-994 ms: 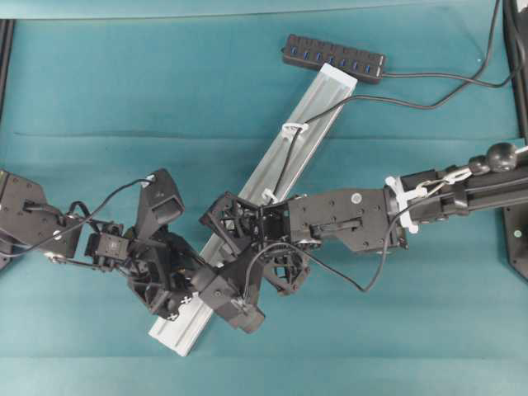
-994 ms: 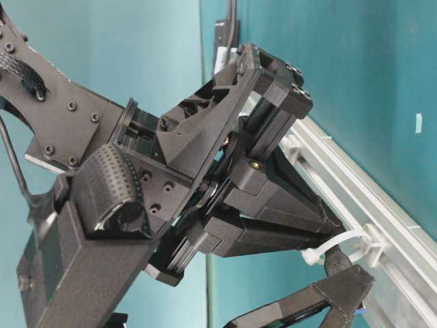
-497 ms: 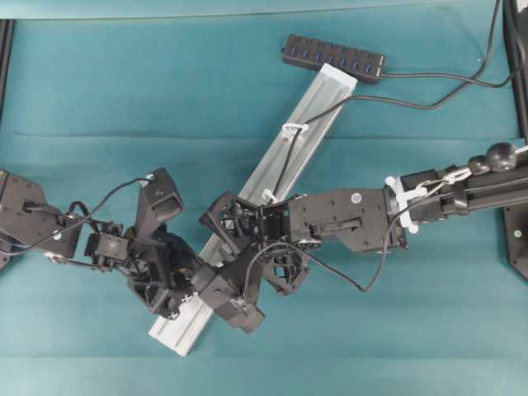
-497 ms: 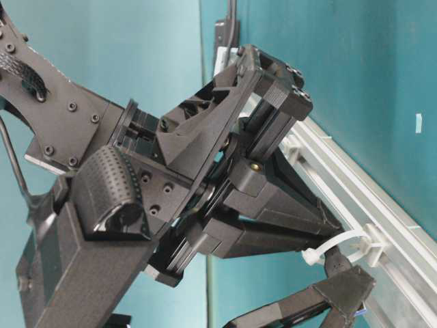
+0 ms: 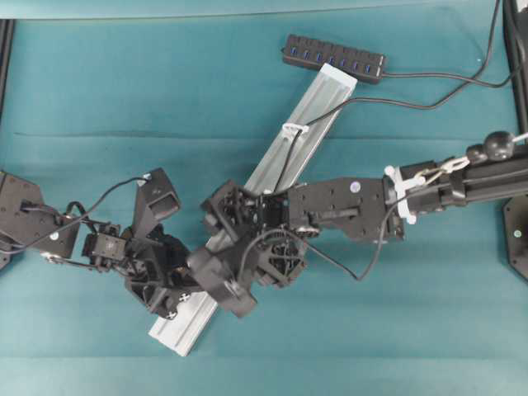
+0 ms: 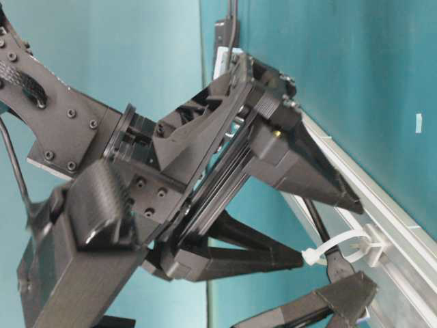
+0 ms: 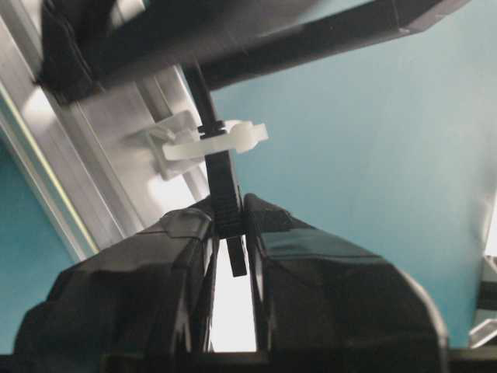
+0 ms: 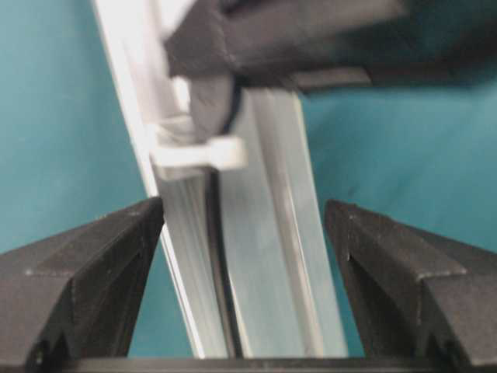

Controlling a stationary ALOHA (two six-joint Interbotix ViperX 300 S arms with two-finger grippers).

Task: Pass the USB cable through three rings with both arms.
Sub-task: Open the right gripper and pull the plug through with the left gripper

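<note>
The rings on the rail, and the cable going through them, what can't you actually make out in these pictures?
- Overhead view: only one ring shows clearly; the rest of the rail lies under the two arms.
- Table-level view: the right gripper blocks the cable above the ring.
- Left wrist view: the plug's tip is hidden between the left gripper's fingers.
- Right wrist view: motion blur; the cable beyond the ring is hidden behind a dark, blurred shape.

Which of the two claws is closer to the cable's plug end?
Left. The left gripper is clamped on the USB cable just past a ring. The right gripper stands open astride the rail, not touching it.
</note>
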